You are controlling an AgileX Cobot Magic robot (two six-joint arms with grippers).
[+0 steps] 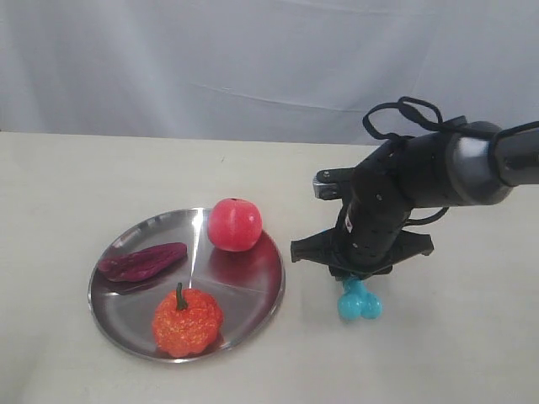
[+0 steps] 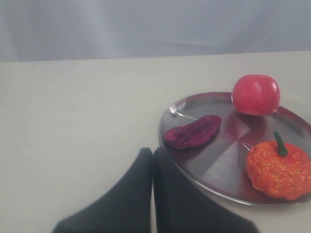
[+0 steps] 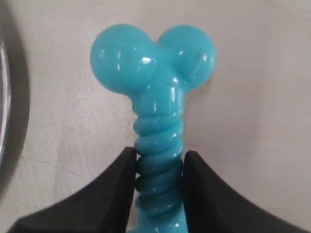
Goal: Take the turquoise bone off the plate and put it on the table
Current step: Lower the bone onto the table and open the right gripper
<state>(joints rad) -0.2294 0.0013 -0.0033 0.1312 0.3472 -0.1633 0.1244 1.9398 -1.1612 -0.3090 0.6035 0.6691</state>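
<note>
The turquoise bone [image 1: 360, 301] [image 3: 156, 102] is held roughly level, one knobbed end toward the front, just over the cream table [image 1: 438, 353], to the right of the silver plate [image 1: 126, 324] [image 2: 221, 167]. My right gripper [image 1: 358, 276] [image 3: 159, 167] is shut on its ribbed shaft, a black finger pressing on each side. The bone's other end is hidden behind the gripper. My left gripper [image 2: 153, 158] is shut with nothing in it, its tips well above the table; the exterior view does not show it.
The plate carries a red apple [image 1: 234, 224] [image 2: 255, 94], an orange pumpkin [image 1: 186, 322] [image 2: 278, 170] and a purple sweet potato [image 1: 141, 261] [image 2: 192, 131]. In the right wrist view the plate's rim [image 3: 4, 102] lies close beside the bone. A pale curtain backs the table.
</note>
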